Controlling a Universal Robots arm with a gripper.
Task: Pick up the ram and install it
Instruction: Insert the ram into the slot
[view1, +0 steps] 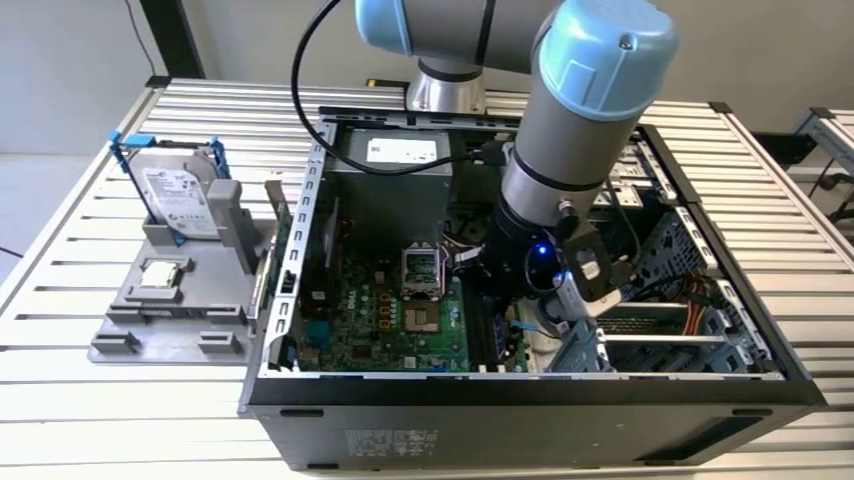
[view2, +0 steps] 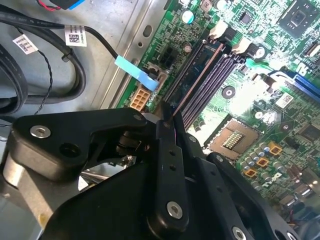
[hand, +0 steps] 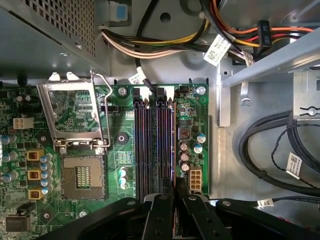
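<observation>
A: A slatted metal table (view1: 80, 200) carries an open computer case (view1: 534, 395), and the arm reaches down into it. Where's the ram?

B: Pinched in the gripper (view2: 168, 120). In the second wrist view the ram (view2: 197, 81) shows edge-on as a thin line running out from the closed fingers, lying along the memory slots (hand: 142, 145) on the motherboard, on the side away from the processor socket (hand: 82, 175).

A: Seated yet?

B: I can't tell; the edge sits right over the slot line, but its depth is hidden.

A: So what matters here?

B: I'd say keeping the stick upright and parallel to its slot, with both ends level. A tilt would probably jam one corner. The push should go straight down, evenly, so the end clips catch together.

A: Anything in the way?

B: The cables lie beside the board, apart from the slots. The hard drive (view1: 180, 190) waits on its stand, well off at the exterior view's left.
</observation>
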